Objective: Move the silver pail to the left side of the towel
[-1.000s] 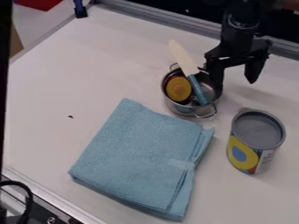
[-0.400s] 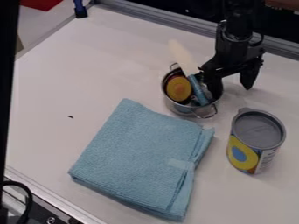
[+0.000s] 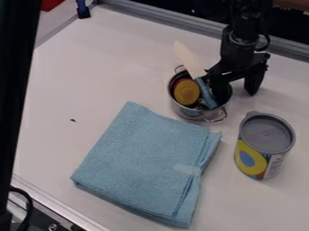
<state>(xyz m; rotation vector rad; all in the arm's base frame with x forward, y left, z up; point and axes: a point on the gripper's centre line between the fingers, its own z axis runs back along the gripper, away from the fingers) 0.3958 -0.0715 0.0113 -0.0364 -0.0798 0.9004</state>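
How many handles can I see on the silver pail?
2: the far handle at the upper left of the pail, and the near handle at its lower right. The gripper covers part of it, so another may hide there.

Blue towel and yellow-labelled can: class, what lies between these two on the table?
In the camera view, a bare strip of white table lies between the towel and the can.

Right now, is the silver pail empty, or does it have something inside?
Not empty: inside the silver pail, a round yellow item and a blue handle are visible.
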